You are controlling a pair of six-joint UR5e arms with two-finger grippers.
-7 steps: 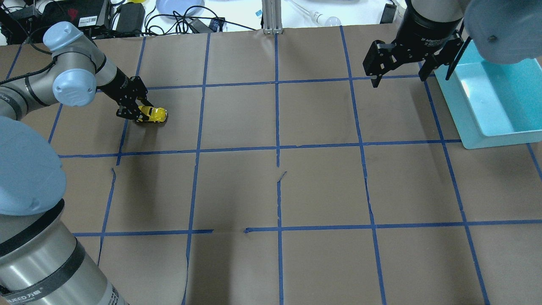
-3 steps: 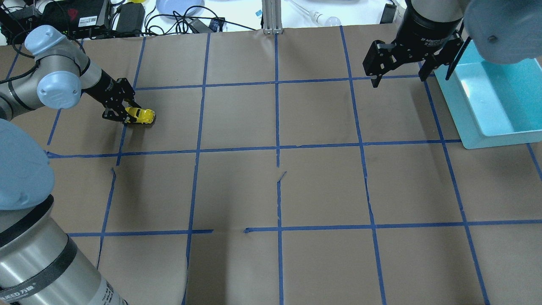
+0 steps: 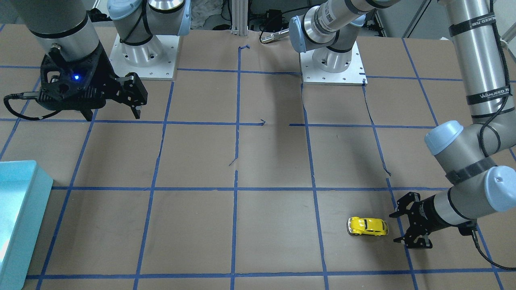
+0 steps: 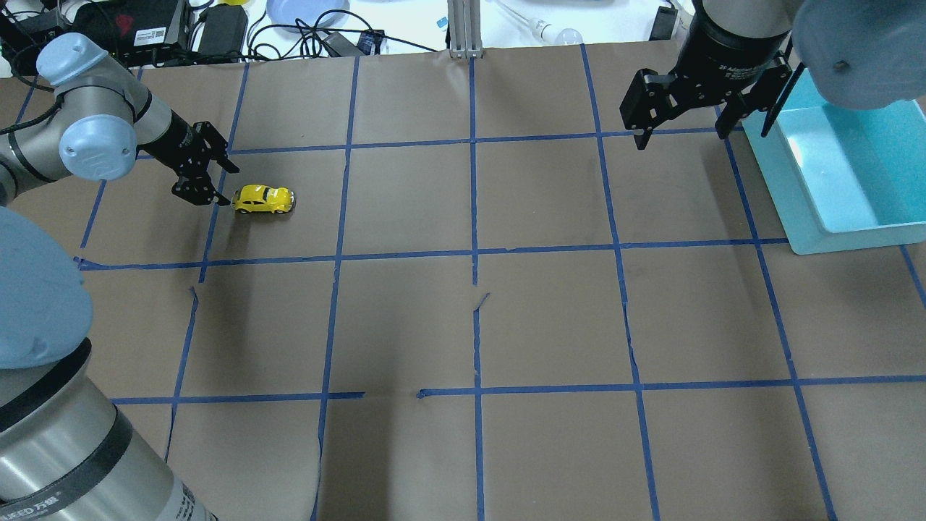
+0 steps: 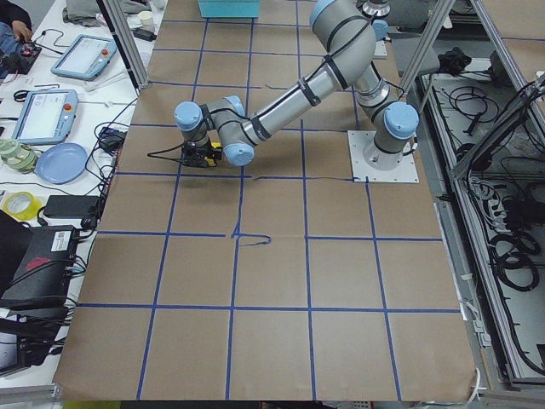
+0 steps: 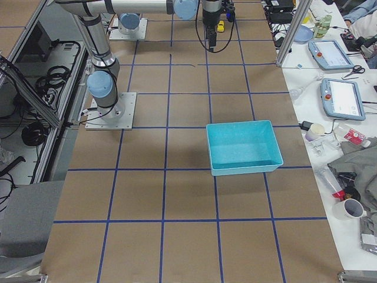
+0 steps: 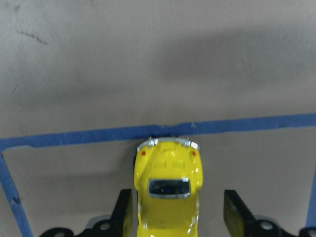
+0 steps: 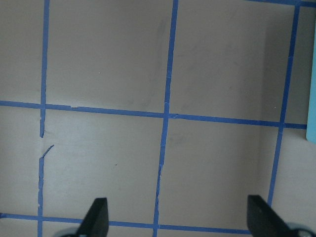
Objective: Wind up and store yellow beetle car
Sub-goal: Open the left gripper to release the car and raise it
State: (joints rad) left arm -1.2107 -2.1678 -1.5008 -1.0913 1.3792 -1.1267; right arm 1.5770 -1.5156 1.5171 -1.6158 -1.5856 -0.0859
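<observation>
The yellow beetle car [image 4: 264, 199] stands on its wheels on the brown paper at the far left of the table, free of any grip. It also shows in the front-facing view [image 3: 367, 226]. My left gripper [image 4: 230, 186] is open, low over the table, just behind the car. In the left wrist view the car [image 7: 168, 187] lies with its nose between the spread fingers [image 7: 124, 215], tail at a blue tape line. My right gripper [image 4: 680, 139] is open and empty, hanging above the table at the far right beside the bin.
A teal bin [image 4: 839, 239] stands at the right edge and appears in the front-facing view [image 3: 24, 217]. Blue tape lines form a grid on the brown paper. Cables and devices lie beyond the far edge [image 4: 217, 29].
My left gripper pulled the car to the left, then opened and let go. The car now sits to the right, ahead of the fingertips. The right arm has not moved.
</observation>
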